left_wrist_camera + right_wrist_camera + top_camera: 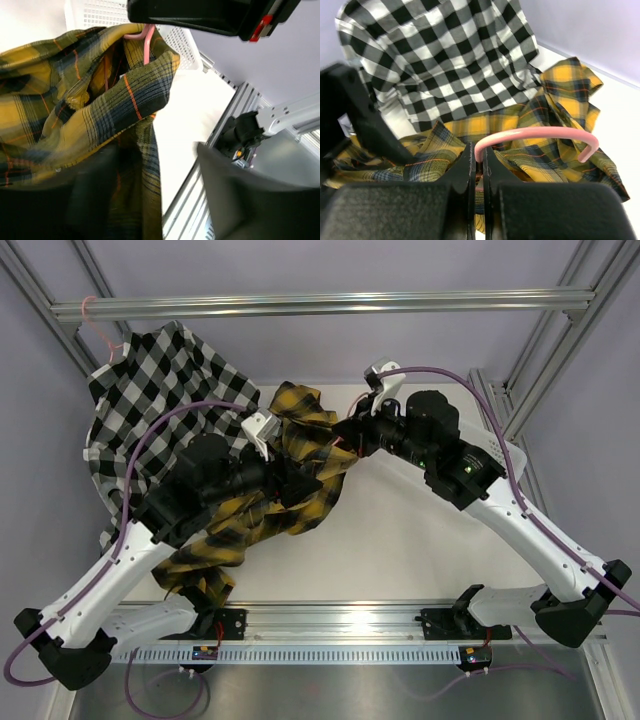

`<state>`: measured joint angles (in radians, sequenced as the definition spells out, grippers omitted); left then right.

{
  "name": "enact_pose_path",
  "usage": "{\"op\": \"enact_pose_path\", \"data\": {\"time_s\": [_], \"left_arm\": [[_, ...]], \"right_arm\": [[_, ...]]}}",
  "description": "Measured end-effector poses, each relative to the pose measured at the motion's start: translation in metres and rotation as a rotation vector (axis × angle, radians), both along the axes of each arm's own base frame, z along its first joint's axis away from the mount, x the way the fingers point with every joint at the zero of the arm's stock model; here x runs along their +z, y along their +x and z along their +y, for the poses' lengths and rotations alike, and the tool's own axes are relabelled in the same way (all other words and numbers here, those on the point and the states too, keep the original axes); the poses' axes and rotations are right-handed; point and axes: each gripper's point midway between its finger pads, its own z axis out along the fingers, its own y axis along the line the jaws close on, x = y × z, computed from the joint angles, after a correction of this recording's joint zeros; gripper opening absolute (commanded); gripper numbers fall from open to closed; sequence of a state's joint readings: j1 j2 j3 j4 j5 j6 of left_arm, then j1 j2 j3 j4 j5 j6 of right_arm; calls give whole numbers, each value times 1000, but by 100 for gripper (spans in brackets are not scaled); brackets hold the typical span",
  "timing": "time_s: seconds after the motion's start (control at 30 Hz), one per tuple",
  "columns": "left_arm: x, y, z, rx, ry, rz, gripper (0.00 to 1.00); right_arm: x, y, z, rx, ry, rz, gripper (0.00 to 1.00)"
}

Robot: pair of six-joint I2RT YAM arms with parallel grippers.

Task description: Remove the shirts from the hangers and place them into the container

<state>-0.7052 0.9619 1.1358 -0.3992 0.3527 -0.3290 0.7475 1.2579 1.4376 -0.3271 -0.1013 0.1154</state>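
Observation:
The yellow-and-black shirt [222, 550] hangs bunched between my two arms over the table. Its pink hanger [540, 134] has its hook pinched in my right gripper [476, 155], which is shut on the wire; the rest of this hanger is buried in cloth. My left gripper [150, 150] stands open, with yellow cloth [60, 100] draped against its left finger [75, 200]. The black-and-white shirt [150, 390] hangs at the left from a second pink hanger [88, 308] on the rail. The white container [105, 12] sits to the right of the yellow shirt, mostly under my right arm [497, 447].
A grey aluminium rail [320, 305] crosses the back, with frame posts at both sides. The slotted mounting rail [330, 620] runs along the table's near edge. The black-and-white shirt [445, 55] hangs close behind the yellow one.

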Motion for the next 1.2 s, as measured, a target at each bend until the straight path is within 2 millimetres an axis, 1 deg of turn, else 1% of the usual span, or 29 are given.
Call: {"op": "enact_pose_path", "data": {"time_s": [0.03,0.07,0.1,0.17,0.3,0.33,0.37,0.47,0.57,0.7,0.73,0.8,0.83,0.93,0.97,1.07,1.2], "left_arm": [[1,1,1,8,-1,-1,95],[3,2,1,17,-1,-6,99],[5,4,2,25,-1,-10,99],[11,6,5,42,0,-19,99],[40,12,5,61,-23,-79,98],[49,14,5,67,-32,-97,97],[53,16,4,70,-36,-105,95],[57,26,-4,70,-32,-107,91],[42,39,-17,62,1,-68,86],[15,50,-29,51,53,4,75],[11,52,-31,50,59,13,67],[8,52,-32,47,63,24,57],[8,52,-32,44,62,24,45],[9,51,-33,38,57,22,29],[9,51,-33,37,57,23,19],[10,50,-34,31,56,22,0],[9,49,-34,28,59,21,0]], "right_arm": [[-2,1,-1,-6,-11,-1,0],[-4,1,-2,-9,-22,-1,0],[-6,2,-3,-10,-32,-2,0],[-10,2,-4,-7,-52,0,0],[-16,1,-6,-5,-78,5,0],[-17,1,-6,-5,-83,5,0],[-17,1,-6,-5,-86,5,0],[-19,2,-7,-15,-92,5,0],[-19,1,-7,-15,-96,5,0],[-19,1,-7,-17,-101,1,0],[-20,1,-7,-17,-101,1,0],[-20,0,-7,-16,-102,2,0],[-21,0,-7,-16,-104,4,0],[-23,0,-7,-16,-108,8,0],[-24,0,-7,-17,-109,10,0],[-28,3,-7,-27,-116,14,0],[-34,6,-7,-42,-126,27,0]]}}
